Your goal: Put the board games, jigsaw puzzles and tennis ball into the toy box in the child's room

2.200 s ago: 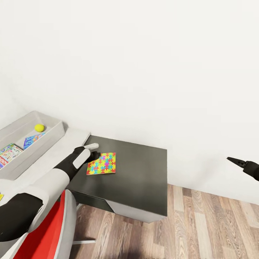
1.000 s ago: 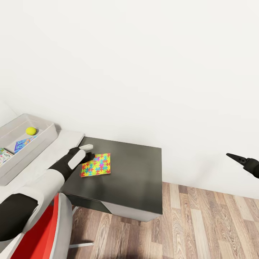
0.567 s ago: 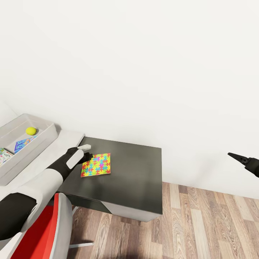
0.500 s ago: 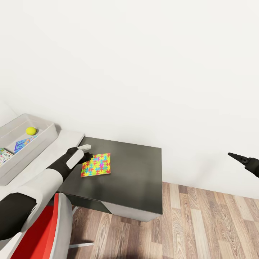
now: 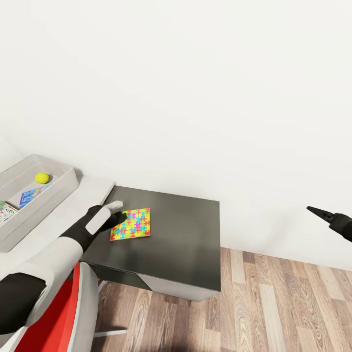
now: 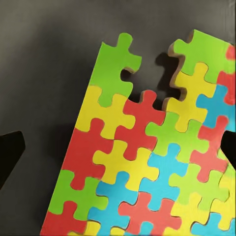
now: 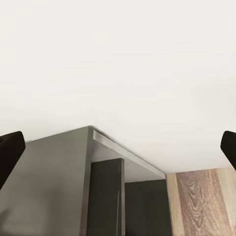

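A multicoloured jigsaw puzzle lies flat on the table's lower dark grey corner section. My left gripper hovers over the puzzle's left edge. Up close, the puzzle lies below the left gripper, which is open, its dark fingertips spread wide. The grey toy box stands on the pale table top at far left. It holds the tennis ball, a blue patterned flat piece and a white-green board game. Far right, my right gripper is open over the floor.
A red chair with a grey rim stands at the lower left, close to the desk's front. Wooden floor stretches to the right of the dark corner section. A plain white wall runs behind the table.
My left gripper has drawn back and down a little, towards the puzzle's left edge. The puzzle and the right arm have stayed put. The view shifted about two seconds ago.
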### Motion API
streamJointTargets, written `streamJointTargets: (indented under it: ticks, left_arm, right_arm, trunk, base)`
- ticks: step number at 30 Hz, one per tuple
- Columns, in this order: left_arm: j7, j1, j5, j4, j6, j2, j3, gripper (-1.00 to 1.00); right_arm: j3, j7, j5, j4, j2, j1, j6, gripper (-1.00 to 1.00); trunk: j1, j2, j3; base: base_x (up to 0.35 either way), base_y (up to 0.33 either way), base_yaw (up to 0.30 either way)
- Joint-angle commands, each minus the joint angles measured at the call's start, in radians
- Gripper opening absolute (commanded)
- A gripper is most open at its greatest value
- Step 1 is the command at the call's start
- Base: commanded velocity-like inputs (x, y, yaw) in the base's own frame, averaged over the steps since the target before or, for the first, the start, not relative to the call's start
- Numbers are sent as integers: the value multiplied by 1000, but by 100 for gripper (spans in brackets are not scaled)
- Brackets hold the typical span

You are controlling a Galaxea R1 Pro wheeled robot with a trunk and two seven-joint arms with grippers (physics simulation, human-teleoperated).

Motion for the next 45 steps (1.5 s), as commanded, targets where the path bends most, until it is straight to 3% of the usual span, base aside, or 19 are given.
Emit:
streamJointTargets:
  ticks: [1, 3, 5, 8, 12, 22, 27, 33, 35, 38, 45]
  left_arm:
    - [8, 1, 11, -7, 1, 2, -8, 100]
    - [-1, 9, 12, -19, 2, 3, -1, 100]
    - [-19, 18, 12, -30, 4, 4, 31, 100]
    - [-58, 45, 11, -39, 11, 10, 106, 100]
    - [-88, 63, 10, -43, 19, 29, 151, 100]
    - [-102, 72, 10, -43, 21, 40, 169, 100]
    - [-196, 87, 11, -43, 24, 48, 173, 100]
    - [-373, 119, 10, -41, 26, 84, 178, 100]
    - [-414, 130, 9, -40, 26, 96, 210, 100]
    - [-432, 143, 7, -40, 27, 102, 242, 100]
    - [-440, 150, 7, -40, 28, 103, 257, 100]
  right_arm:
    - [-1, 10, 9, 0, 1, -1, 1, 100]
    - [0, 10, 9, 0, 2, -1, -6, 100]
    - [1, 10, 10, 0, 2, -1, -9, 100]
    - [2, 10, 10, 0, 3, -1, -12, 100]
    - [3, 10, 10, 0, 3, -1, -13, 100]
    - [4, 10, 8, 0, 3, -1, -11, 100]
    - [5, 7, 9, 0, 3, -1, -13, 100]
    - [6, 7, 9, 0, 3, -1, -13, 100]
    - [6, 6, 9, 0, 3, -1, -13, 100]
    - [5, 6, 9, 0, 3, -1, -11, 100]
    - [1, 7, 9, 0, 3, -2, -9, 100]
  trunk:
    - [0, -2, -1]
    - [0, -2, -1]
    - [0, -2, -1]
    - [0, -2, -1]
    - [0, -2, -1]
    - [0, -2, -1]
    - [0, -2, -1]
    - [0, -2, -1]
    - [0, -2, -1]
    - [0, -2, -1]
    - [0, -2, -1]
  base:
    - [0, 0, 0]
    - [0, 0, 0]
    - [0, 0, 0]
    - [0, 0, 0]
    - [0, 0, 0]
    - [0, 0, 0]
    - [0, 0, 0]
    - [0, 0, 0]
    - [0, 0, 0]
    - [0, 0, -38]
    - [0, 0, -226]
